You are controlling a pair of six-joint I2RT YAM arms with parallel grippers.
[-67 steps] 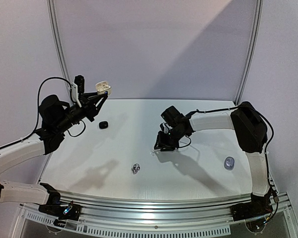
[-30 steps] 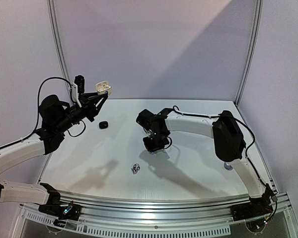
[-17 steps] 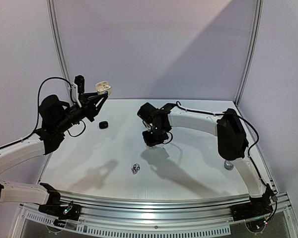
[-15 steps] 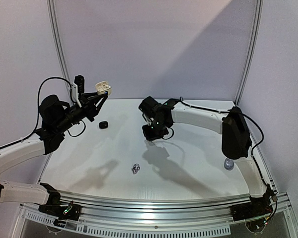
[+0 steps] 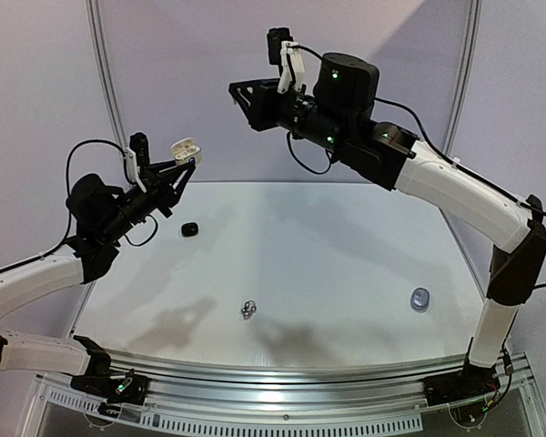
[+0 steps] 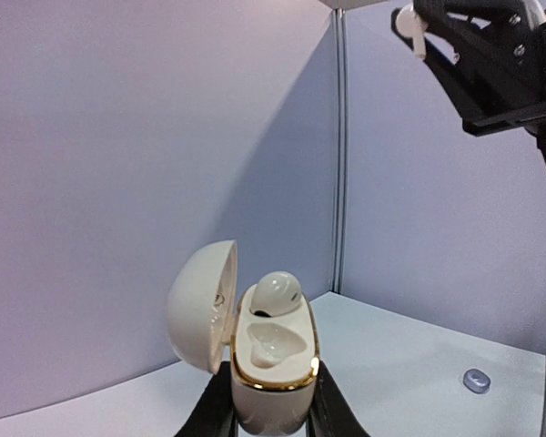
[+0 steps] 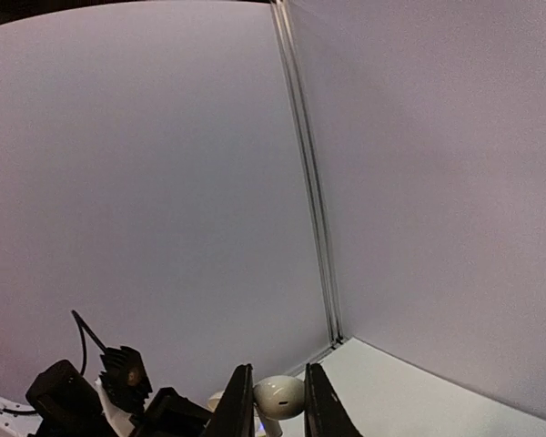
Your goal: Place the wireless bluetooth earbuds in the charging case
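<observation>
My left gripper (image 6: 271, 411) is shut on an open white charging case (image 6: 271, 371) with a gold rim, held up in the air (image 5: 184, 150). One white earbud (image 6: 278, 293) sits in the case's far slot, and the near slot (image 6: 267, 344) is empty. My right gripper (image 7: 278, 397) is shut on a second white earbud (image 7: 280, 395). That gripper (image 5: 237, 89) hangs high above the table, up and to the right of the case. In the left wrist view the held earbud (image 6: 409, 22) shows at the top right.
A small black case (image 5: 189, 229) lies on the table (image 5: 346, 264) at the back left. A pair of silvery earbuds (image 5: 248, 309) lies near the front middle. A grey-blue case (image 5: 420, 299) sits at the right (image 6: 476, 381). Walls and corner posts close in the back.
My right arm has risen from low over the table's middle to high at the back, swinging its gripper left towards the case. The left arm with the case barely shifted.
</observation>
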